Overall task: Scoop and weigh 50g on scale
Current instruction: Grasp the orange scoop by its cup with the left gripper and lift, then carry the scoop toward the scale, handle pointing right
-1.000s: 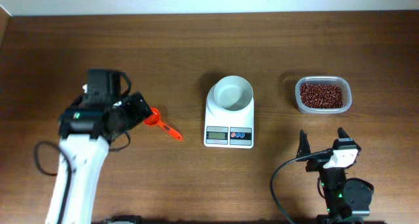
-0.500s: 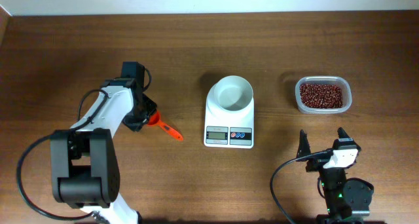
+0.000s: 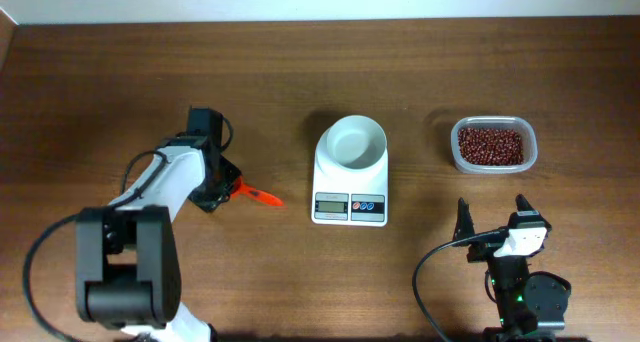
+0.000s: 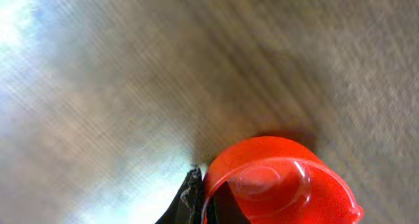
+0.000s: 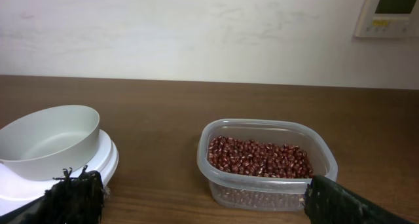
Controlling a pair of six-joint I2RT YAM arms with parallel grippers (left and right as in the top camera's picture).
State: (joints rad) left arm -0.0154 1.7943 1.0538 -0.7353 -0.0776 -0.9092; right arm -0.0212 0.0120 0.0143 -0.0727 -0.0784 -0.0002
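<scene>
One clear tub holds the red-brown beans.

Overhead, we see the brown bench evenly and softly lit, sharp from edge to edge, with only faint shadows beside the scale and the left arm. In the left wrist view we find heavy blur. The wood grain smears, pale glare washes the upper left corner, but the orange-red scoop is fairly sharp. The right wrist view is bright and clear. The beans read crisply, while the right claw shows its near fingers soft at the bottom edge.
</scene>
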